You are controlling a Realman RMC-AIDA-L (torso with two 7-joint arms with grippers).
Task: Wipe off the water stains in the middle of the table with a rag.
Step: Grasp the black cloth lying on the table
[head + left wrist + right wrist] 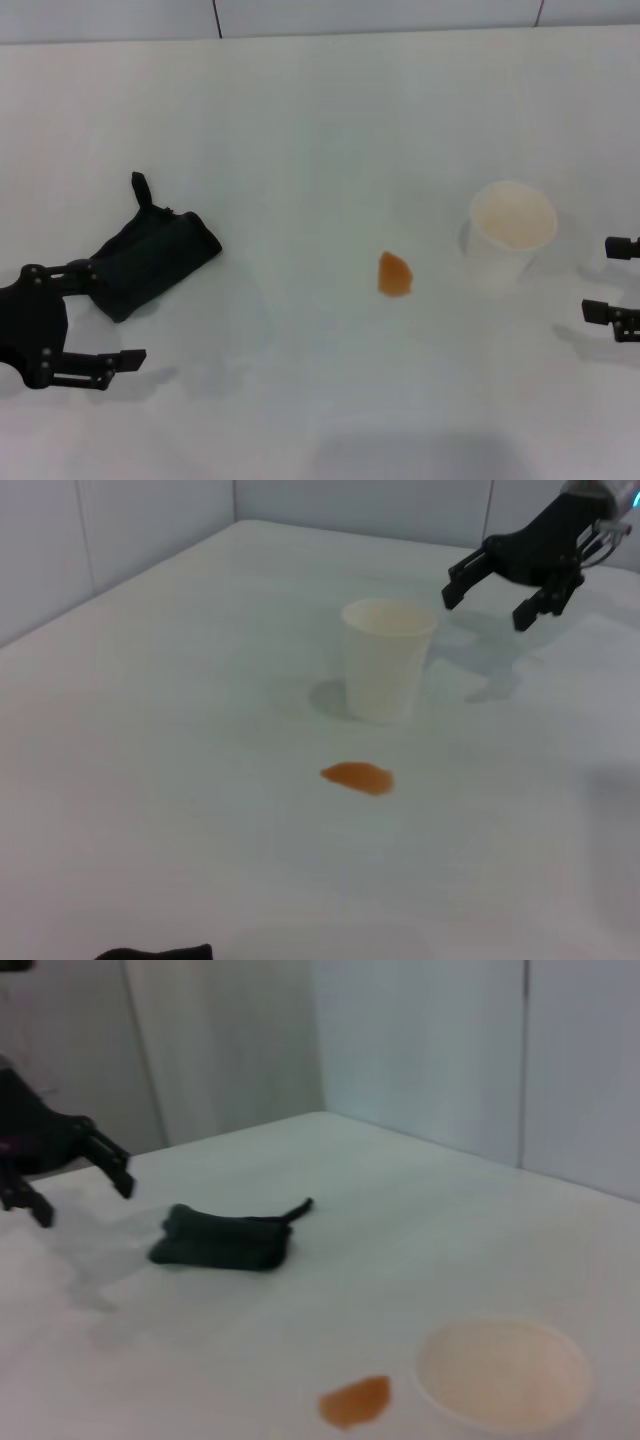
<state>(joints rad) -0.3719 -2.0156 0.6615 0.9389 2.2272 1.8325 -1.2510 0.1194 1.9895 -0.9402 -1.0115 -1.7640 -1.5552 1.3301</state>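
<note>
The left gripper [112,313] stands with its fingers spread wide, holding nothing, one finger lying along the near edge of the rag [155,262] and the other well clear of it on the robot's side. In the right wrist view it appears to hover a little above the table [300,130], just beside the cloth rather than around it.

The rag is a dark, crumpled, loosely folded bundle with a small tab sticking out at its far end. It looks soft, light and limp, so it will likely sag and bunch when lifted; a pinch across the thick folded middle should hold more layers than a grip on the thin tab or an edge. It should slide easily over the smooth white top.

Further out from the left gripper, towards the robot's right, lies the water stains [394,274], a single small orange-brown blot, far smaller than the rag and untouched. Just beyond it stands a white paper cup [511,232], light and easy to knock over during a wiping stroke.

The right gripper [615,290] is moving at the right edge of the head view, fingers apart, empty.
</note>
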